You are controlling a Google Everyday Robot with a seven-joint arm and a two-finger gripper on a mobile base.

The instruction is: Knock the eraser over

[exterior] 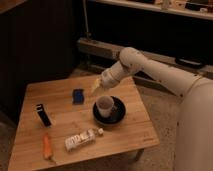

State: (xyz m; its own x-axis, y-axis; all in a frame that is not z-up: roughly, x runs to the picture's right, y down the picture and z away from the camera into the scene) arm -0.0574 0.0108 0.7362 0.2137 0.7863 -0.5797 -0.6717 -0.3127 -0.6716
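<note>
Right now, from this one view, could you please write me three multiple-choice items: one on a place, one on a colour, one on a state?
1. Where is the gripper?
A. above the table, between the block and the cup
B. down at the carrot
C. off the table, near the floor

2. What colour is the block?
A. red
B. blue
C. white

3. How is the bottle placed?
A. upright
B. on its side
C. inside the cup

Answers:
1 A: the shut gripper hangs between the two, well away from the eraser at the left.
2 B: its top face is plainly blue.
3 B: it lies along the wood, cap toward the cup.
</note>
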